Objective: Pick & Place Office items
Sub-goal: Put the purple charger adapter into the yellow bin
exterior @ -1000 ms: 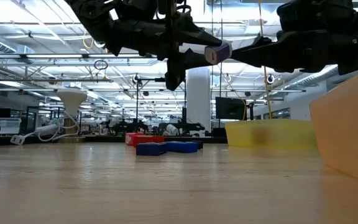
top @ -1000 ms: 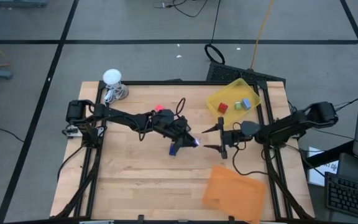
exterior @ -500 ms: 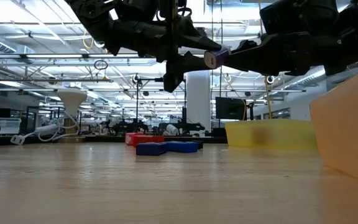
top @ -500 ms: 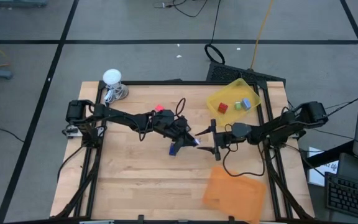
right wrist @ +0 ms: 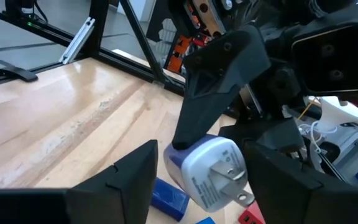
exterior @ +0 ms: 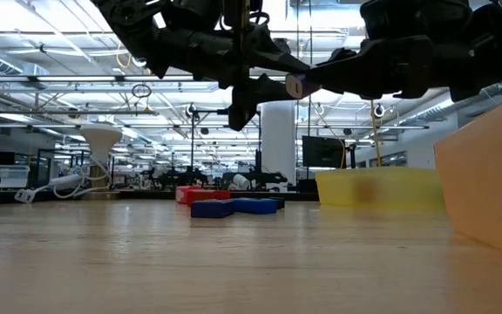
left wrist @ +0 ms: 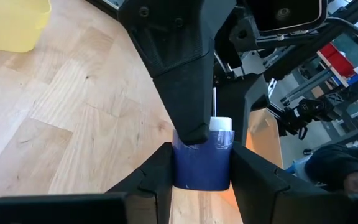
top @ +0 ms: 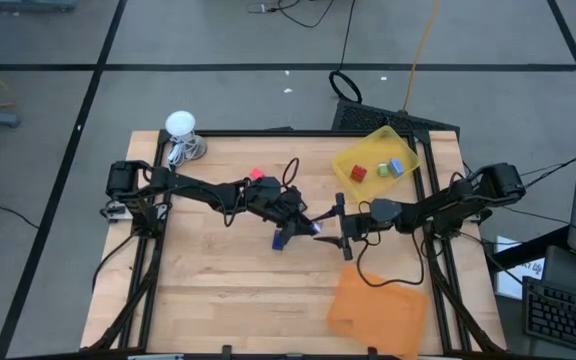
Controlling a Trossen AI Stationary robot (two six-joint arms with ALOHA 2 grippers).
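Left gripper (top: 306, 226) is clamped on a dark blue plug adapter (left wrist: 202, 163), white prong face pointing at the other arm, held mid-air over the middle of the table (top: 208, 290). Right gripper (top: 340, 228) sits around the adapter's white end with fingers spread either side of it; they don't look seated on it, so I'd call it not yet gripped. Looks like a mid-air handover. Risks: if the left lets go before the right has real contact, the adapter drops; the right fingers could land on the metal prongs or the rounded white face and slip, or the two sets of fingers could collide since they share very little of the body. Other office items: red, dark blue and light blue blocks (exterior: 225, 204) lie on the wood under the arms, a pink one (top: 255, 174) near the far edge. Yellow tray (top: 373, 160) at the far right corner already holds three small pieces; orange tray (top: 373, 305) overhangs the near edge. Open wood to the near left; the path to the yellow tray looks clear, but cables trail from the right arm.
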